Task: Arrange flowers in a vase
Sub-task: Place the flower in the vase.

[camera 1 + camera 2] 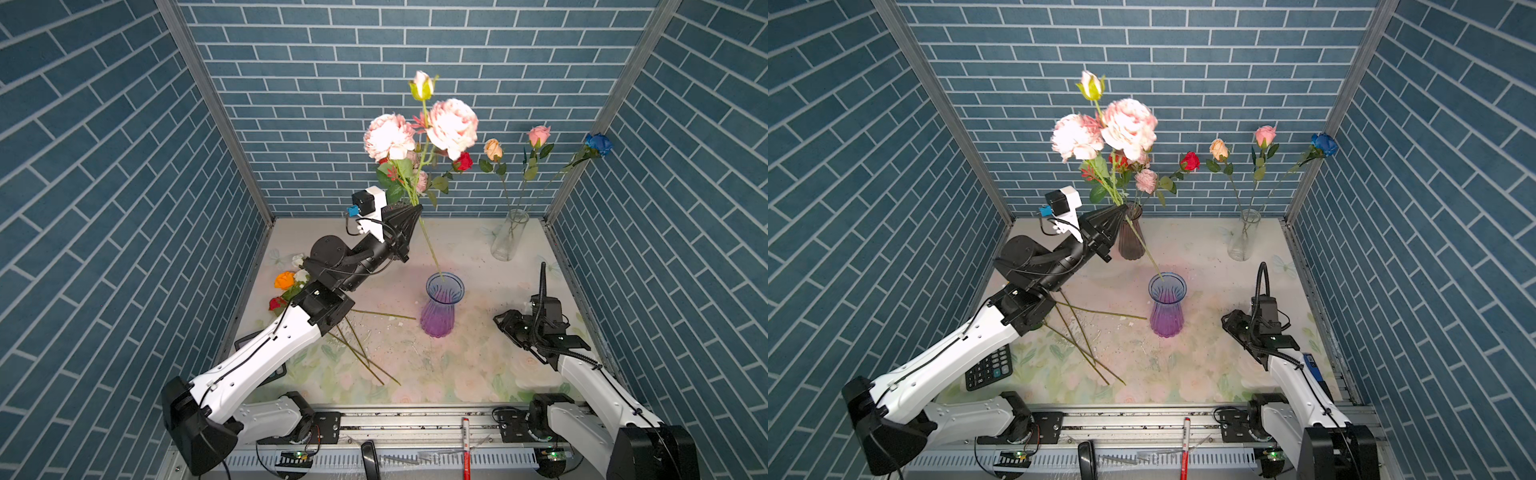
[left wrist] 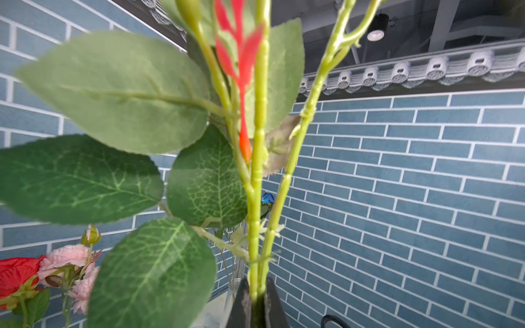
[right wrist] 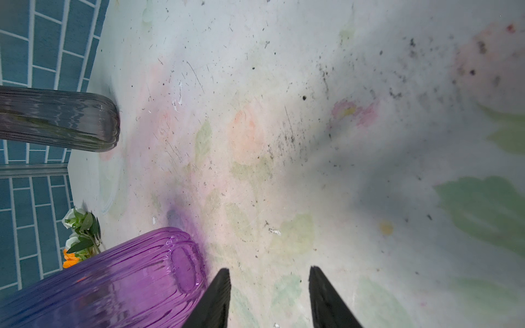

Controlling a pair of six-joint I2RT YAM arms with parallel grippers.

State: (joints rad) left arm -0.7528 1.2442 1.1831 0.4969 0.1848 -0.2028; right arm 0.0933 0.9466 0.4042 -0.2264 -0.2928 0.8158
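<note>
My left gripper point(image 1: 415, 206) point(image 1: 1123, 208) is raised at the back and shut on the flowers' green stems point(image 2: 258, 170), which pass between its jaws point(image 2: 257, 286). This held spray carries two big pink-white ruffled blooms point(image 1: 451, 126) point(image 1: 1127, 126) and a pale bud. One long stem slants down from the gripper, and its lower end reaches the mouth of the purple-blue glass vase point(image 1: 442, 307) point(image 1: 1167, 305). My right gripper point(image 1: 500, 319) point(image 1: 1227, 318) point(image 3: 268, 272) is open and empty, low over the table just right of this vase point(image 3: 113, 278).
A brown vase point(image 1: 1131, 237) with red and pink flowers stands behind the left gripper. A clear vase point(image 1: 509, 235) at the back right holds peach, pink and blue roses. Loose flowers point(image 1: 284, 280) and stems point(image 1: 361, 353) lie at the left. A calculator point(image 1: 988, 368) sits front left.
</note>
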